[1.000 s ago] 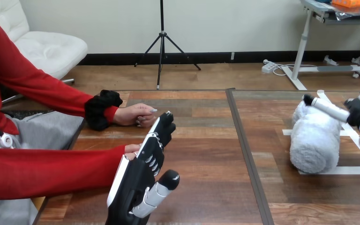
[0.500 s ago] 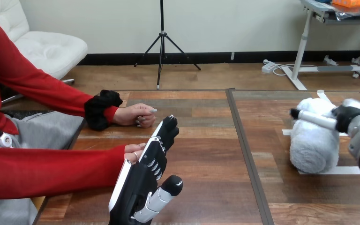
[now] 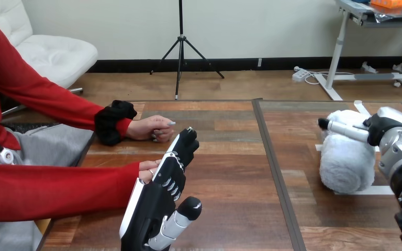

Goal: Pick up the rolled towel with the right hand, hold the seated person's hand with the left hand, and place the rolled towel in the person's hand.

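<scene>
Both hands keep open, straight fingers: the right hand [image 3: 386,132] has slid left across the rolled towel [image 3: 345,166]; far left of it, the left hand [image 3: 159,201] stays beside the person's nearer hand [image 3: 147,168].

No text, label, number or sign can be read on anything here.

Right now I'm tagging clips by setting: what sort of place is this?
Probably a robot test bench for care tasks: a wooden table with white tape marking the spot where a towel lies, and a person seated at its side.
</scene>
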`<action>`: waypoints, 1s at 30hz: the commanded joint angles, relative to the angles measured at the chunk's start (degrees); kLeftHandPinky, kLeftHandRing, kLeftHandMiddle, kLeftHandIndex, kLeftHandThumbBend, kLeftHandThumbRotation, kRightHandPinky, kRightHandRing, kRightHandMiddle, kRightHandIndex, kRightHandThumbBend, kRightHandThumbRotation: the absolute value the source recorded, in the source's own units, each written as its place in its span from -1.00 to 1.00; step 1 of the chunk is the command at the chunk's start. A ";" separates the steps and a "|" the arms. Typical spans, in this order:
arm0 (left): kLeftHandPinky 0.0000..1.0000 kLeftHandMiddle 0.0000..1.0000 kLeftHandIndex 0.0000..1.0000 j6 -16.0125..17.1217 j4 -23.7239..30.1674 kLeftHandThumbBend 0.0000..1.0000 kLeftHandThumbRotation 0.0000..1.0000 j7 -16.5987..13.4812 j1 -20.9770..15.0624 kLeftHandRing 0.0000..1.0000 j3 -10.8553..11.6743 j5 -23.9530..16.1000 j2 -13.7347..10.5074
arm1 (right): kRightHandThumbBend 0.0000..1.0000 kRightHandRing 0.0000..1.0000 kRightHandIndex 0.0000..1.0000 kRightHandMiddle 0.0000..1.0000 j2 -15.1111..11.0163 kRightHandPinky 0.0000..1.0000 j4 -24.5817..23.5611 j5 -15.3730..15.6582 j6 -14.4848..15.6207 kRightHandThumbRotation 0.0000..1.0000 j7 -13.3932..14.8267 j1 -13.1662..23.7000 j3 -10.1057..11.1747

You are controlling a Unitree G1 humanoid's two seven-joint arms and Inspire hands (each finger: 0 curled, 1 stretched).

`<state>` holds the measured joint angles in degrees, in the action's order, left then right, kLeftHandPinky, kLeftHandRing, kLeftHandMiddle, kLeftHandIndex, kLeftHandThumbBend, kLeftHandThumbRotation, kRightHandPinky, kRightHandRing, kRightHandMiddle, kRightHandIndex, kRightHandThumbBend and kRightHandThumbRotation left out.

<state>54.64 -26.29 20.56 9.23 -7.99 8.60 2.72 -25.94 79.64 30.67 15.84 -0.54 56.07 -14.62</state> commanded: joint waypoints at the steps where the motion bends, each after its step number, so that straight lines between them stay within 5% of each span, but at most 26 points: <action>1: 0.92 0.91 0.86 0.55 3.55 1.00 0.53 -0.01 -0.77 0.89 -0.38 0.73 0.30 | 1.00 0.12 0.66 0.47 2.29 -0.41 -0.61 -3.83 0.18 0.49 4.77 -0.97 4.21; 10: 0.89 0.89 0.86 0.52 4.79 1.00 0.53 0.03 0.15 0.88 -0.42 0.86 -0.19 | 1.00 0.40 0.53 0.59 2.95 -0.16 -0.65 -6.28 -1.50 -0.16 8.58 -3.02 6.00; 18: 0.88 0.88 0.85 0.27 5.75 1.00 0.53 -0.12 1.00 0.87 -0.31 1.04 -0.30 | 1.00 -0.08 0.44 0.25 3.38 -0.40 -0.83 -8.05 -4.00 -0.67 11.01 -4.69 7.77; 30: 0.94 0.87 0.84 -1.97 8.37 1.00 0.51 0.60 2.48 0.89 -0.92 2.38 -0.83 | 0.95 -0.32 0.44 0.00 4.28 -0.51 -0.88 -9.02 -5.41 -0.97 12.32 -6.04 8.82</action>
<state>53.02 -21.97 20.66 12.48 -8.30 9.54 2.06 -24.61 79.59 22.17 11.25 12.05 50.23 -6.11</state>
